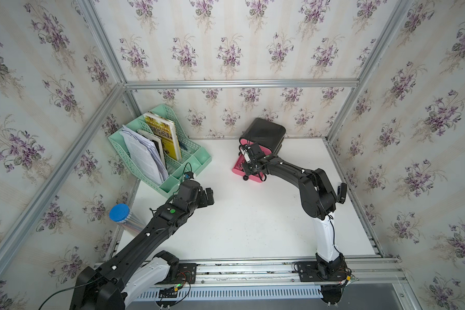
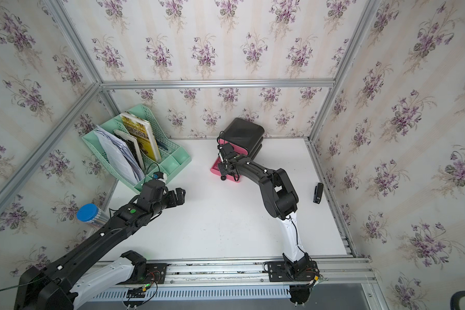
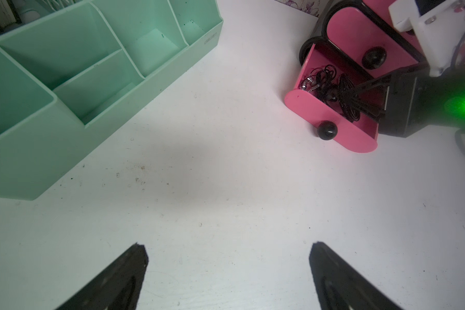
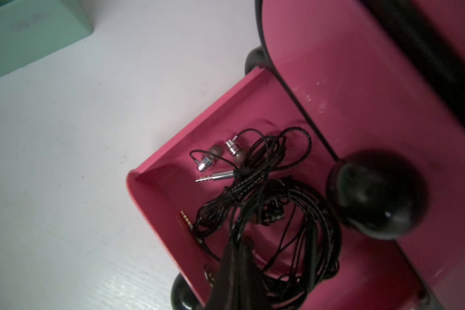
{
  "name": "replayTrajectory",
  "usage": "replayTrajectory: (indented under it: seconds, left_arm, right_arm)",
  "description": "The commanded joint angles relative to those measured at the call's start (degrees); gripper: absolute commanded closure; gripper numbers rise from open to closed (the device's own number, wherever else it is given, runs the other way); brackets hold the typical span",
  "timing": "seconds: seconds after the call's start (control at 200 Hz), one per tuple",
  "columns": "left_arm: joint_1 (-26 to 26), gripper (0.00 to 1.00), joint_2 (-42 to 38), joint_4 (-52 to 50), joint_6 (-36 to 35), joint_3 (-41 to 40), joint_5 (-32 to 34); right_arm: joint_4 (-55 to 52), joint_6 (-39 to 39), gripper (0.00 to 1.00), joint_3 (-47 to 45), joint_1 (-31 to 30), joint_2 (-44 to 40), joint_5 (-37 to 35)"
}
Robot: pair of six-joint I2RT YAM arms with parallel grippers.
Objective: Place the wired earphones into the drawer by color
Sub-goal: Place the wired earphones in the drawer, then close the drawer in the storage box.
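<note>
Left end effector point(image 3: 228, 245): we see its jaws spread wide with nothing between them, over the bare white surface point(image 3: 226, 174) at the lower middle of the left wrist frame.
Right end effector point(image 4: 236, 248): we see it all but closed, tips down in the cable tangle; we cannot tell whether a cable is pinched.
Black earphones point(image 4: 266, 188): coiled in the pulled-out bottom drawer point(image 4: 193, 126), lower centre of the right wrist frame.
Drawer cabinet point(image 1: 265, 132): just above centre in both top views.
File rack point(image 1: 199, 158): left of centre, well apart from the cabinet.
</note>
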State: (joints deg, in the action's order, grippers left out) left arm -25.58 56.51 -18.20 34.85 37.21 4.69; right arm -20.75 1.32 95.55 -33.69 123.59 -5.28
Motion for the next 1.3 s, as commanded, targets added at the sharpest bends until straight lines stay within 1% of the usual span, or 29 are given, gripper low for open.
replayTrajectory:
  seconds: [0.0,0.155,0.365,0.535,0.804,0.924,0.949,1.154,1.294]
  left_arm:
    - [0.0,0.01,0.2,2.1,0.1,-0.2,-0.7]
    - [0.1,0.01,0.3,3.5,0.4,-0.5,-1.9]
    - [0.0,0.01,1.3,5.7,0.9,-0.7,-3.3]
    - [0.1,0.01,4.8,10.4,2.4,-0.5,-5.9]
    - [0.0,0.01,18.4,20.5,5.9,4.2,-13.2]
    - [0.1,0.01,24.1,25.2,8.0,6.9,-15.8]
    - [0.1,0.01,27.1,26.3,8.6,7.5,-16.5]
    - [0.1,0.01,39.1,34.6,14.1,13.4,-21.4]
    - [0.1,0.00,46.2,43.8,18.5,15.6,-24.1]
  right_arm:
    - [1.2,0.4,0.82,0.3,0.1,-0.7,0.8]
    - [1.2,1.0,0.71,-0.2,0.0,-3.0,1.6]
    - [1.9,2.0,0.69,-3.2,0.0,-7.6,2.6]
    - [4.4,3.8,0.69,-8.9,0.0,-13.8,2.6]
    - [7.4,6.9,0.68,-17.2,1.0,-23.5,1.9]
    - [10.1,8.6,0.68,-22.4,1.8,-28.9,2.2]
    - [10.7,8.8,0.68,-23.6,1.8,-30.1,2.0]
    - [13.6,9.9,0.68,-32.2,2.1,-38.4,0.3]
    - [14.3,10.3,0.68,-37.0,2.1,-42.8,-1.1]
